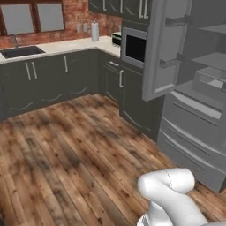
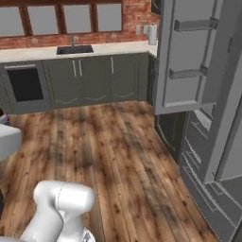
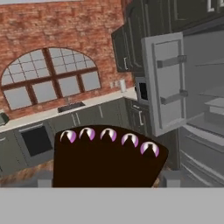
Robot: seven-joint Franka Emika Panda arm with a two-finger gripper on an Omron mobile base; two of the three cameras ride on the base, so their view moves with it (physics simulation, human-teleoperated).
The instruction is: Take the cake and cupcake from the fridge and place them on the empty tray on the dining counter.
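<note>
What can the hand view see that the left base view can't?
Hand view: the cake, dark chocolate top with pink-and-white dollops, sitting right up close between the fingers of the gripper, plus a big arched window in the brick wall. Left base view: the robot's white arm from behind. Both: the fridge with its door swung open, the microwave beside it, and the dark cabinets.

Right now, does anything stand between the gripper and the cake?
Nothing visible does. In the hand view the cake already sits between the finger tips of the gripper, apparently gripped, with the open door of the fridge beyond it.
</note>
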